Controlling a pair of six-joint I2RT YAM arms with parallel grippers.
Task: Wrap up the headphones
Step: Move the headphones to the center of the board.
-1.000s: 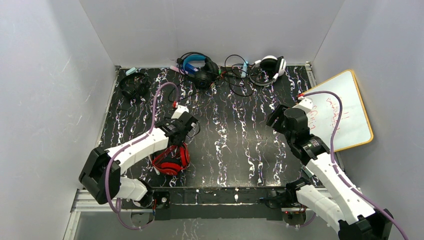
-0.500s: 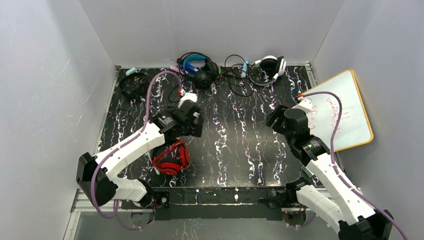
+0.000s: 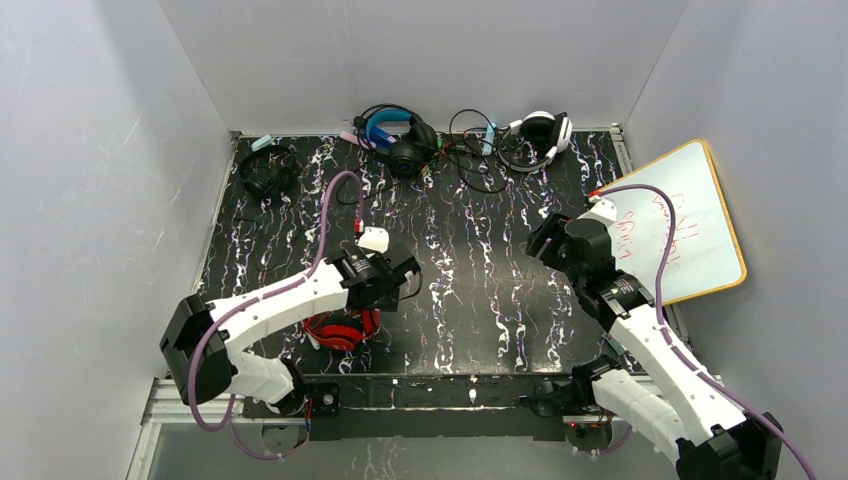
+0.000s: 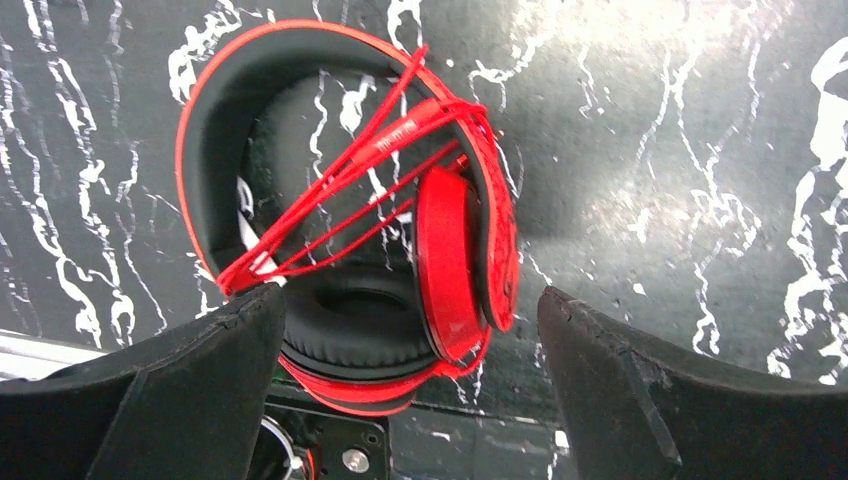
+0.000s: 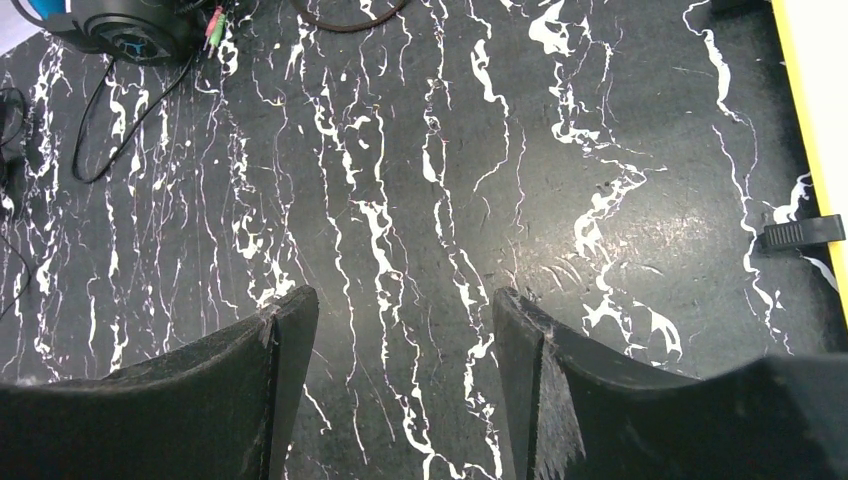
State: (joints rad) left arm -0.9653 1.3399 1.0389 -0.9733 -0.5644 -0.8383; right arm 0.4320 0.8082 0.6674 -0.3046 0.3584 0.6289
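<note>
Your left jaws stand wide and empty above the red headphones (image 4: 450, 260), which lie at the worktop's (image 3: 480, 290) near-left edge, their red cable (image 4: 392, 140) strung across the headband (image 4: 215, 130). Your right jaws gape over the marbled surface, holding nothing.

Glossy red headphones (image 4: 445, 260) lie flat at 7 o'clock on the black marbled table (image 3: 480, 300). Their thin red cable (image 4: 395, 135) is wound in several strands across the headband arc, and one black ear cushion faces up. An all-black pair (image 3: 268, 170) rests at 10 o'clock. At 12 o'clock sits a black pair with a blue headband (image 3: 395, 135), and at 1 o'clock a white-and-black pair (image 3: 540, 130), with dark cables (image 3: 465, 150) loose and tangled between them.
</note>
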